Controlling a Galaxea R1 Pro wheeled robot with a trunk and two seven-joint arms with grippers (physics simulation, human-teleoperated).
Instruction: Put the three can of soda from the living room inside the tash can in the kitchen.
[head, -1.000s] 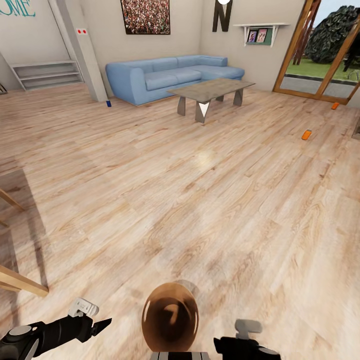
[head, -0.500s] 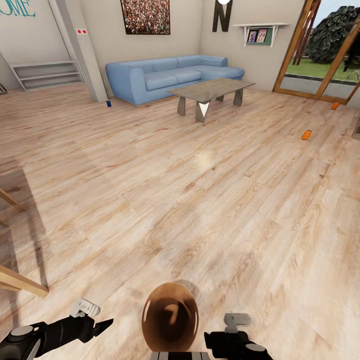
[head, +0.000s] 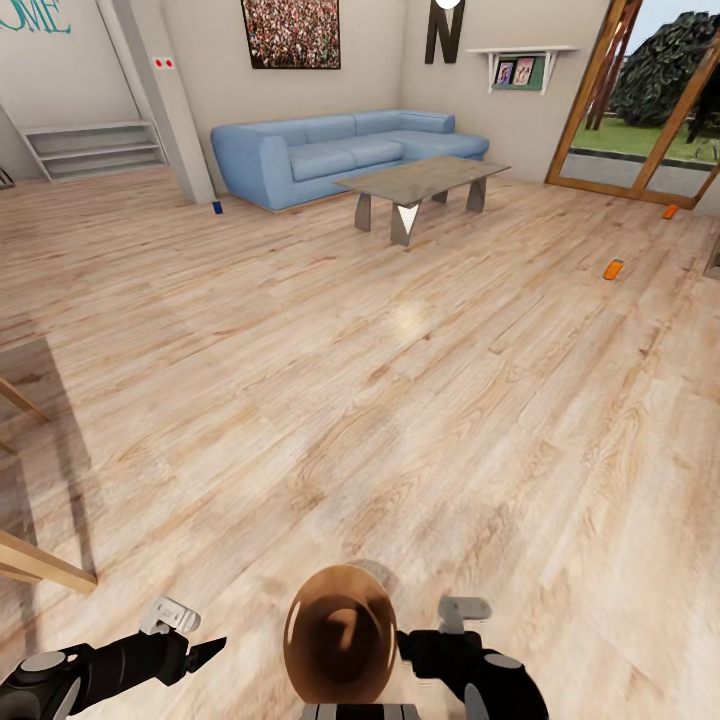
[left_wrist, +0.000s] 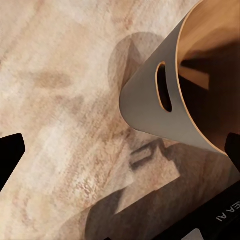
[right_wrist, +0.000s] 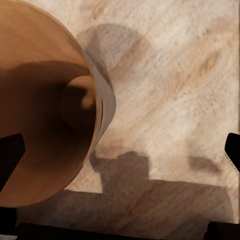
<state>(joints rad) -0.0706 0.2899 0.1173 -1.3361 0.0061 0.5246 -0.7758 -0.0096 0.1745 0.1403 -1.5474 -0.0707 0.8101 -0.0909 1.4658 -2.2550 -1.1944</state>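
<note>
Between both spread-open grippers, left (head: 205, 652) and right (head: 412, 645), stood the trash can (head: 340, 640): probably light and rigid, best gripped by its rim near the slot handle (left_wrist: 163, 86).

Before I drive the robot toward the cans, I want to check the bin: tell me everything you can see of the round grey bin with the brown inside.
The round grey bin with the brown inside sits low in the head view, between the left gripper and right gripper. It tapers toward its base, with a matte grey outer wall, a wood-toned inside and rim, and a slot handle cut near the rim. Its mouth faces the head camera; no cans show inside. Whether a finger touches it is unclear.
</note>
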